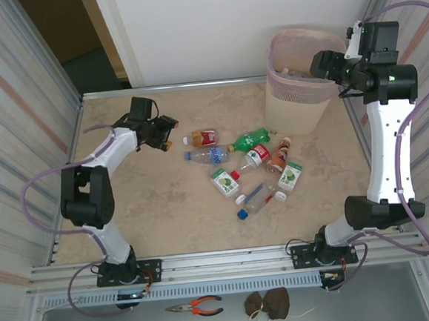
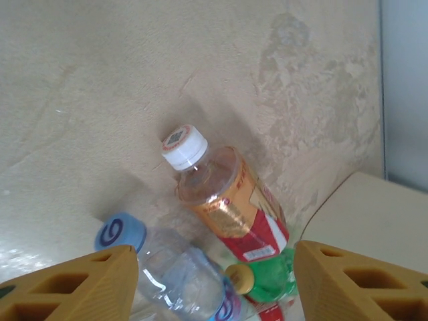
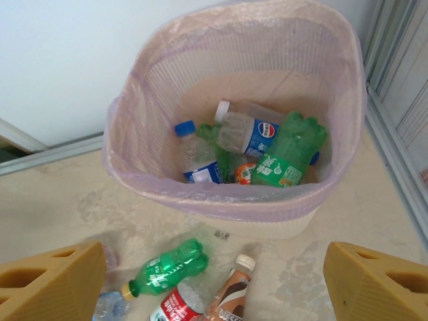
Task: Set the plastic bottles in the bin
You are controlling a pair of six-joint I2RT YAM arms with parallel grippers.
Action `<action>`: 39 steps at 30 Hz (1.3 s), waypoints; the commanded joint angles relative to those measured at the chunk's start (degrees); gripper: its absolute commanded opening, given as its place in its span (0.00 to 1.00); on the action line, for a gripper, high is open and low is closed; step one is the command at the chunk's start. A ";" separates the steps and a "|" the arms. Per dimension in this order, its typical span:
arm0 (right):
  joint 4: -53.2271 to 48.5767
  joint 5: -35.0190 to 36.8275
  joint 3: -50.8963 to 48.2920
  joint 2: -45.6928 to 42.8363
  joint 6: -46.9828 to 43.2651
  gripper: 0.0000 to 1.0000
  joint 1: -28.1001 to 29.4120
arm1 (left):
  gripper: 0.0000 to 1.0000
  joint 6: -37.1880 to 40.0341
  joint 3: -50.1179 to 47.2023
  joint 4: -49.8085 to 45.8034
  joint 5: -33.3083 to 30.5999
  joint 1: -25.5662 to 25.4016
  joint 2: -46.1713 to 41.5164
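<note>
Orange-handled pliers (image 1: 203,305) and a brown bundle (image 1: 268,303) sit at the bottom edge, off the desk (image 1: 159,209), well apart from the plastic bottles (image 1: 252,169) scattered mid-frame: clear, green, brownish, bright labels. Left end effector (image 1: 166,134) hovers open and empty just left of a white-capped bottle (image 2: 227,200), a blue-capped clear one (image 2: 174,267) crowding beside it; right end effector (image 3: 214,281), jaws wide and empty, hangs by the pale pink bin (image 1: 292,110) at upper right, several bottles inside.

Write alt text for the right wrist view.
A pale pink slatted plastic bin, clear-lined, holds several plastic bottles. A green bottle and a brown bottle lie on the beige table beside it; the right gripper hangs open.
</note>
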 commanded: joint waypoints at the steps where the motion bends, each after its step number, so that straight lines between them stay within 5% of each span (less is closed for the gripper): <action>1: 1.24 1.10 -1.15 -2.47 -0.44 0.84 -0.61 | 0.60 -9.17 3.52 -0.44 2.67 0.31 4.12; 17: 1.22 1.11 -3.76 -4.48 -1.21 0.84 -1.92 | 0.62 -18.48 12.18 -2.30 6.24 0.36 19.22; 39: 1.95 1.32 -6.19 -5.57 -1.56 0.84 -3.24 | 0.54 -20.43 17.18 -4.52 8.27 -1.42 24.99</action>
